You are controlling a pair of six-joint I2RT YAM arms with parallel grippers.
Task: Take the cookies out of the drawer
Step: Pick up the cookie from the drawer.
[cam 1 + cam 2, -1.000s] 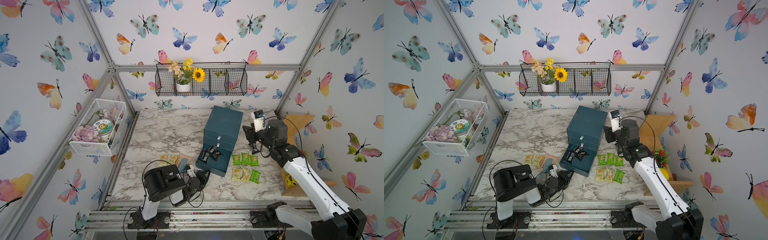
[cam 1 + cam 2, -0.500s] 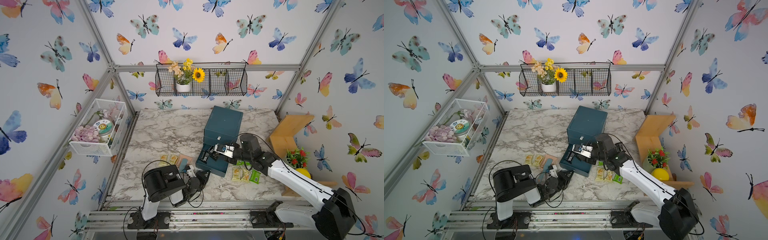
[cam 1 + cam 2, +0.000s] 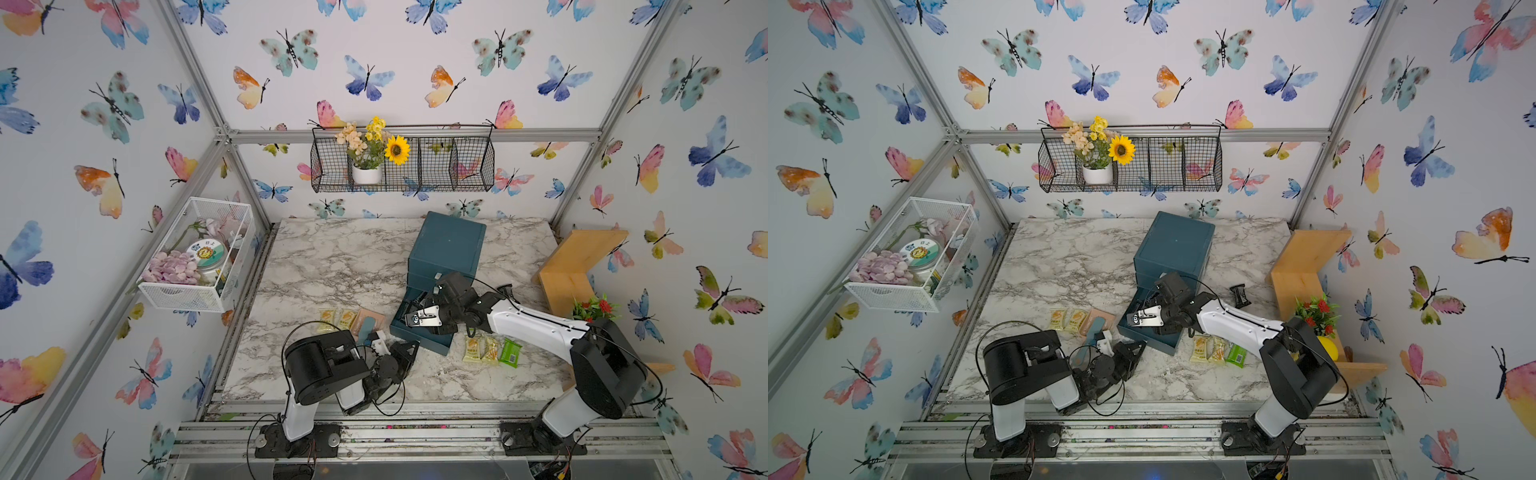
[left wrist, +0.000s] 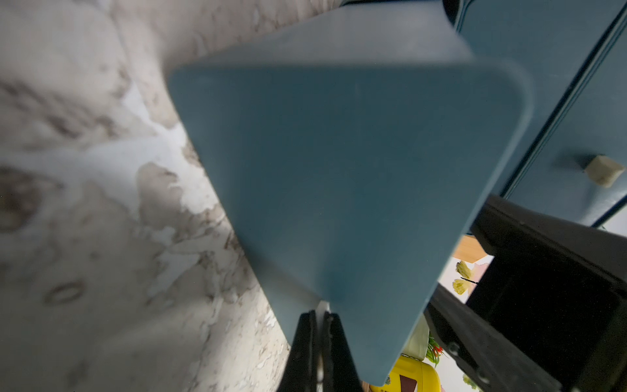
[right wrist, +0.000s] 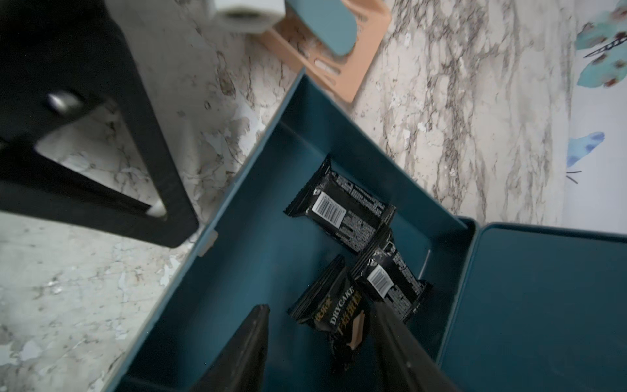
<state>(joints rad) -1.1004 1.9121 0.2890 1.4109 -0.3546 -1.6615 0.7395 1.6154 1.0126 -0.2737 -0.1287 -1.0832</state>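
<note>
Three black cookies [image 5: 341, 210] lie in the open drawer [image 5: 244, 271], bunched toward its inner end. More are out on the table [image 3: 332, 257]. A row of yellow and green packets [image 3: 490, 351] sits just right of the drawer, and two yellow packets [image 3: 338, 318] sit left of it beside the dustpan [image 5: 369, 40] and brush [image 5: 325, 23]. Above the drawer, the right gripper [image 5: 319, 310] has its jaws part open over the nearest black packet, not yet around it. Low on the table by the drawer's front corner, the left gripper [image 4: 319, 315] is pressed together.
</note>
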